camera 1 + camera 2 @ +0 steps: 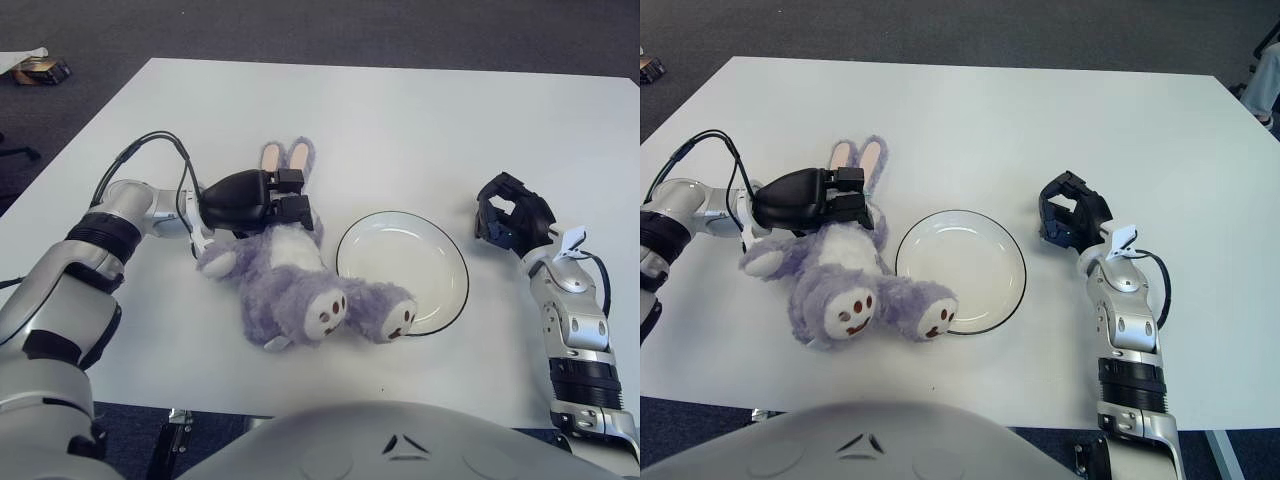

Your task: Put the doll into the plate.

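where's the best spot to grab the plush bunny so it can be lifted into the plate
Probably the bunny head just below the ears, from above on its left side. It lies flat, feet toward the plate rim, and the left hand already sits there. The right hand is right of the plate.

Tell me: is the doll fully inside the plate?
No. The doll lies on the table beside the plate, one foot over its rim.

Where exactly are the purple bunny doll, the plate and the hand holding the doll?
doll [290,285], left eye view, on its furry belly.
plate [452,245], left eye view, on its dark right rim.
left hand [250,198], left eye view, on the black hand gripping the doll's head just below the ears.
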You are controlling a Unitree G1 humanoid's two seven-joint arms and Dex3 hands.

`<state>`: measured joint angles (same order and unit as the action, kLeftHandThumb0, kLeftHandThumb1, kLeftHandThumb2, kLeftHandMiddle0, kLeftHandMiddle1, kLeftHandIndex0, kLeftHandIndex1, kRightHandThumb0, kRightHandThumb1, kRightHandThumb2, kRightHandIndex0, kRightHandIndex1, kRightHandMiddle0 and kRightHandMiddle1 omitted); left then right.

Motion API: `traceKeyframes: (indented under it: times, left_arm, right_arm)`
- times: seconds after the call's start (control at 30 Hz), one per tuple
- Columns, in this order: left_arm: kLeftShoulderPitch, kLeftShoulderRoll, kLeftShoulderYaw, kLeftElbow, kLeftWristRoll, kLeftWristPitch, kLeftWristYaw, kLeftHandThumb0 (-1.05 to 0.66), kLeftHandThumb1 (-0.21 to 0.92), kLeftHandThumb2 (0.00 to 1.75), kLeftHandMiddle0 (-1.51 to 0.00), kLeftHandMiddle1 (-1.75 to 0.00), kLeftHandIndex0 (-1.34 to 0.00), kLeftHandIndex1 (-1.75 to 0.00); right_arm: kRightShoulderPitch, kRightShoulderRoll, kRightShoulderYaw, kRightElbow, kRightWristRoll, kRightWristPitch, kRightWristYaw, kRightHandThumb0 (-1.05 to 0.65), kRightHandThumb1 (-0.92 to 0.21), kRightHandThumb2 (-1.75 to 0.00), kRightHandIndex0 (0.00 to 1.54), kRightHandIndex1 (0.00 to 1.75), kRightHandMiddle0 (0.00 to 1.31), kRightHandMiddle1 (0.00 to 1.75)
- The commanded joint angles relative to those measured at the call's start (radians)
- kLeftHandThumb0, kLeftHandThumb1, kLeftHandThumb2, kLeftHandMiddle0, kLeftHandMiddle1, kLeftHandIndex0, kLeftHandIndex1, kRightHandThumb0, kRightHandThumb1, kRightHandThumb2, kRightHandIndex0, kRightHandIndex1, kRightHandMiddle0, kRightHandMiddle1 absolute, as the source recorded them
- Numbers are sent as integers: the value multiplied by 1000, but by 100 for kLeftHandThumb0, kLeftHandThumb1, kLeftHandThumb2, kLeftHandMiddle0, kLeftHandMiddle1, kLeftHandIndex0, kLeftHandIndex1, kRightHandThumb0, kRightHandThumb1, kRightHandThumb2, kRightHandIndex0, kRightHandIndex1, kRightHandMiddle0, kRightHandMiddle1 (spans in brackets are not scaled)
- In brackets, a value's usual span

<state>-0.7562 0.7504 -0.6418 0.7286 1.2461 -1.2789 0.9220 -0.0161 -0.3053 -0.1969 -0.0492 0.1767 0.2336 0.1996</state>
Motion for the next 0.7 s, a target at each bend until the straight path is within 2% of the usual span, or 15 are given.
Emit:
traceKeyframes:
  times: [0.0, 0.27, 0.33, 0.47, 0.57, 0.67]
  left_arm:
    - [6, 26, -50, -34, 125, 85, 240, 0, 22, 142, -71, -169, -44, -175]
    - [-26, 56, -128, -4, 241, 204, 498, 0, 21, 143, -72, -169, -45, -175]
    - [-64, 71, -131, 40, 254, 245, 541, 0, 20, 145, -72, -171, -46, -175]
    - [-89, 67, -144, 68, 248, 291, 560, 0, 16, 151, -73, -174, -49, -175]
    - [-113, 65, -144, 79, 231, 312, 548, -1, 3, 164, -83, -174, -61, -171]
    - [-120, 85, -129, 55, 216, 346, 519, -1, 1, 165, -85, -175, -65, -167]
  right_arm:
    - [53, 0, 19, 69, -8, 90, 11, -40, -59, -98, 92, 175, 41, 175]
    - [49, -1, 18, 76, -10, 94, 14, -40, -61, -95, 91, 175, 39, 175]
    - [47, -1, 17, 81, -10, 93, 16, -40, -61, -94, 91, 175, 39, 175]
    - [45, -3, 17, 88, -10, 89, 22, -40, -62, -94, 90, 175, 39, 175]
    - [44, -4, 17, 92, -10, 86, 25, -40, -62, -93, 90, 175, 39, 175]
    - [44, -5, 16, 94, -8, 84, 29, -40, -62, -93, 90, 175, 38, 175]
